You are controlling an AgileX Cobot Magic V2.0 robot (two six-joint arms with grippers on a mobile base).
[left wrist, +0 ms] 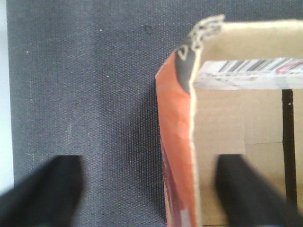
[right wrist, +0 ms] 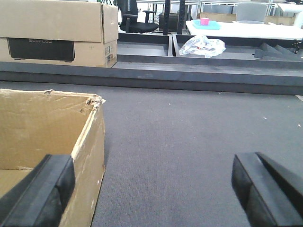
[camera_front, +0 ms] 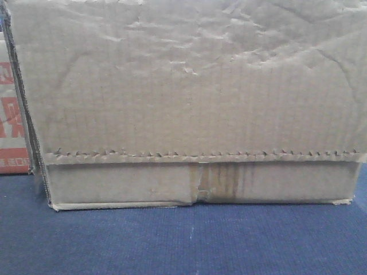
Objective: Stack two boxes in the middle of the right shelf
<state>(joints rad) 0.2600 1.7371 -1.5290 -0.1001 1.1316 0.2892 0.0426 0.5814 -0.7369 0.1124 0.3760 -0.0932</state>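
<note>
A wide, wrinkled brown cardboard box [camera_front: 183,86] fills the front view, standing on blue-grey carpet [camera_front: 183,240], with a zigzag flap line and a tape strip on its centre seam. In the left wrist view my left gripper [left wrist: 147,163] is open and straddles the orange-printed wall [left wrist: 177,142] of an open box, one finger inside and one over the carpet. My right gripper [right wrist: 152,163] is open too. Its left finger [right wrist: 47,189] sits at the wall of an open brown box [right wrist: 47,123], its right finger [right wrist: 265,189] over carpet. The shelf is out of view.
A second box with red print [camera_front: 12,114] shows at the far left of the front view. Beyond the right gripper stand a dark raised ledge [right wrist: 189,75], a large carton with a black panel [right wrist: 57,33], a crumpled plastic bag [right wrist: 203,46] and a white table [right wrist: 246,29].
</note>
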